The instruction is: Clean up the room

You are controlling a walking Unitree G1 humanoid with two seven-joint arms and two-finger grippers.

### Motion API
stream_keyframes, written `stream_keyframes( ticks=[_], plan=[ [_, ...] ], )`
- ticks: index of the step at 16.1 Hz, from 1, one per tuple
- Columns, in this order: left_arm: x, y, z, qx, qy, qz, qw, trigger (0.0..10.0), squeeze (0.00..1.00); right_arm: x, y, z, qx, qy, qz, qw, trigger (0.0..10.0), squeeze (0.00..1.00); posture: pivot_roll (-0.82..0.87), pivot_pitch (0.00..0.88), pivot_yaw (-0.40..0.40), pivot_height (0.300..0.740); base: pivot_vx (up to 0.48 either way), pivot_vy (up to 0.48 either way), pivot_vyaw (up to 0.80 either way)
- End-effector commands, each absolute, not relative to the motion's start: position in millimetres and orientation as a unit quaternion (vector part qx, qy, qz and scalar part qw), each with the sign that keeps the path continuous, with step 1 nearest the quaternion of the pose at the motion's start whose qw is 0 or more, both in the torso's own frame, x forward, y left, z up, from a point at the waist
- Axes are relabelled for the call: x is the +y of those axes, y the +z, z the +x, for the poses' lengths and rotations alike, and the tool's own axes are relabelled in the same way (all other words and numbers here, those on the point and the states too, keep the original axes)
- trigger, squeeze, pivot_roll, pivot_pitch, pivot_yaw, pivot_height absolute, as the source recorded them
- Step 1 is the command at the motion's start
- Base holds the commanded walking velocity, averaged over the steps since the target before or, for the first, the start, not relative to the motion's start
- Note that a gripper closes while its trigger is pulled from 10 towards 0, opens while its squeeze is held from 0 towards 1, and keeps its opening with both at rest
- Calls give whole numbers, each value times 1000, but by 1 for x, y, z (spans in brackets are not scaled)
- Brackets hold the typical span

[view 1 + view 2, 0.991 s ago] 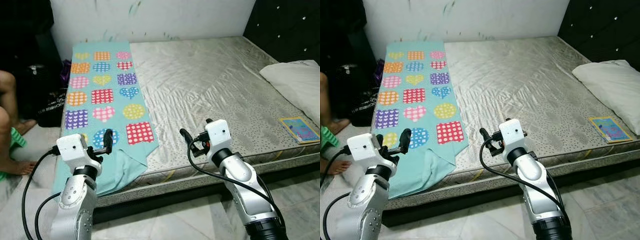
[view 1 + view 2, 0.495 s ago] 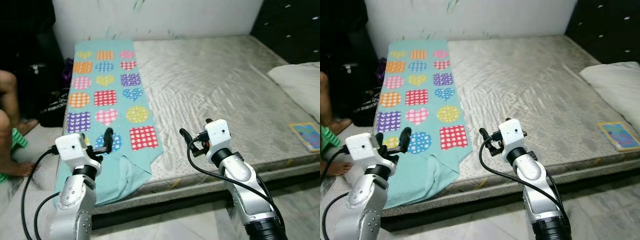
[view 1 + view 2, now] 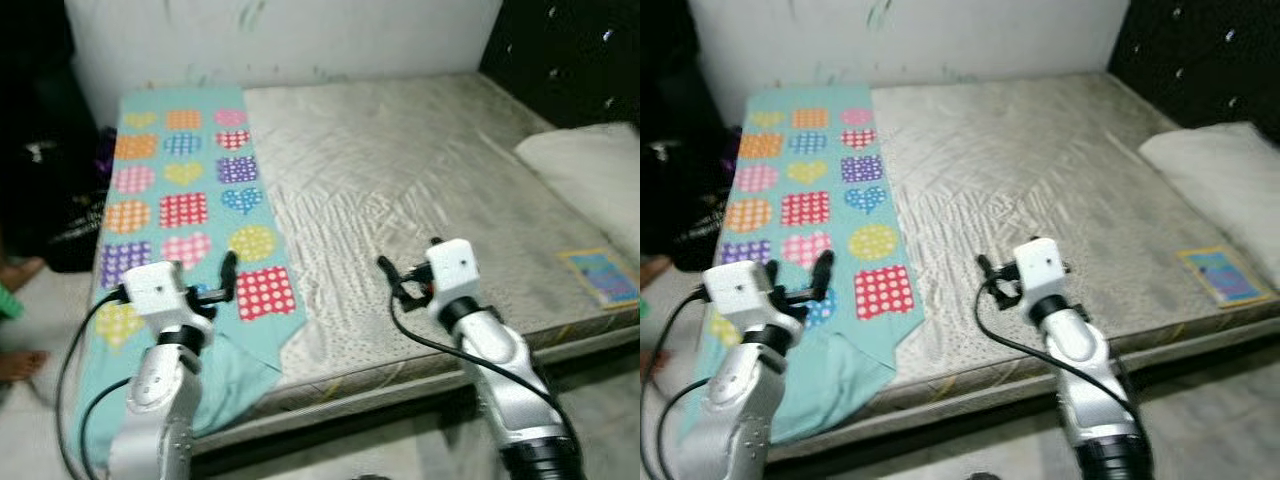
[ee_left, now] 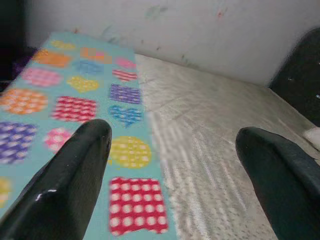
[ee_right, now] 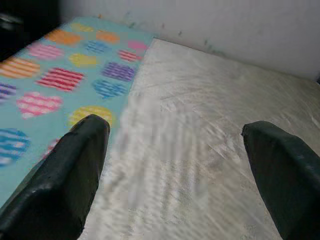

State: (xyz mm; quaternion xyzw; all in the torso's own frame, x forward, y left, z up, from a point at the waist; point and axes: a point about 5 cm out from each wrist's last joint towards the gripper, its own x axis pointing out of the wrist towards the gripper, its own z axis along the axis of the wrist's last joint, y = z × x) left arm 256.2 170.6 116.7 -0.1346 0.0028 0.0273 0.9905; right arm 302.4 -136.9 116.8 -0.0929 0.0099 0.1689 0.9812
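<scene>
Nearest the camera, the left claw (image 3: 228, 270) hovers with its two black fingers spread wide and empty over the near end of the turquoise cloth printed with coloured hearts, squares and circles (image 3: 185, 205). The cloth lies along the left side of the bed, directly under and ahead of this claw, its near end drooping over the mattress edge. The right claw (image 3: 388, 270), fingers likewise spread and holding nothing, hangs over the bare grey quilted mattress (image 3: 400, 170), well to the right of the cloth.

Compared with half a second ago the whole scene has slid leftward and blurred, so the camera has turned; the cloth itself lies as it did, and both arms keep their raised pose.

Farther right, one thin blue picture book (image 3: 602, 275) lies near the mattress edge, and one white pillow (image 3: 590, 170) rests beyond it by the dark tufted headboard (image 3: 570, 60). One cloth, one book, one pillow, two claws.

A person's bare foot (image 3: 18, 362) shows on the floor at far left.
</scene>
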Motion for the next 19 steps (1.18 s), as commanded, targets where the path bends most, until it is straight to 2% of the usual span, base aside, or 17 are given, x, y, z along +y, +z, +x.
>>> stream_keyframes(
  ticks=[1,5,9,15,19],
  plan=[
    [175,115,255,9,40,-129,991,10000,0,-133,120,303,2,175,-97,980,10000,0,-126,57,-36,740,0,0,0],
    [174,116,254,7,38,-127,991,10000,0,-133,120,303,1,176,-100,979,10000,0,-126,59,-36,740,0,0,0],
    [173,116,255,7,35,-127,991,10000,0,-132,121,303,-1,179,-107,978,10000,0,-127,58,-36,740,0,-338,0],
    [173,119,254,-8,23,-134,991,10000,0,-132,120,304,-1,180,-105,978,10000,0,-125,53,-37,740,0,0,0],
    [171,121,255,-17,11,-134,991,10000,0,-132,121,304,-3,180,-106,978,10000,0,-127,47,-36,740,412,0,0]
  ],
)
